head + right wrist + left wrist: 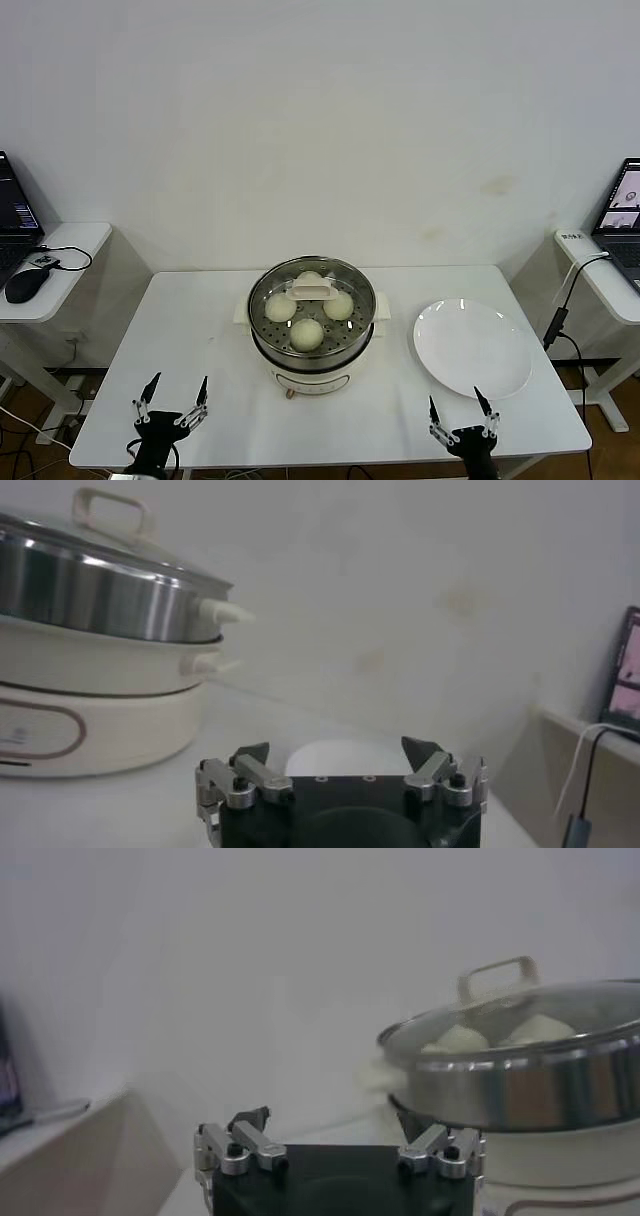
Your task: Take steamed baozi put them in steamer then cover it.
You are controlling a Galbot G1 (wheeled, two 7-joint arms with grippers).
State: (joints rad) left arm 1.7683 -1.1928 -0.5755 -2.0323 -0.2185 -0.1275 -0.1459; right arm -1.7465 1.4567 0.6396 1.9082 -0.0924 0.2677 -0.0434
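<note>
The steamer (312,350) stands in the middle of the table, a shiny steel pot on a white base. Several steamed baozi (306,333) lie on its tray under the cover (309,292), a clear glass lid that sits on the pot. My left gripper (180,380) hovers open at the table's near edge, left of the steamer, holding nothing. At the near right edge my right gripper (454,397) is open too, just in front of the plate. The left wrist view shows the left gripper (330,1116), the steamer (540,1083), cover (520,1013) and baozi (460,1038). The right wrist view shows the right gripper (335,746) and the steamer (100,595).
A flat white plate (472,347) with nothing on it lies right of the steamer, also seen as the plate (340,757) past my right fingers. Side desks with a laptop (15,215) and mouse (27,284) on the left and a laptop (625,215) on the right flank the table (200,330).
</note>
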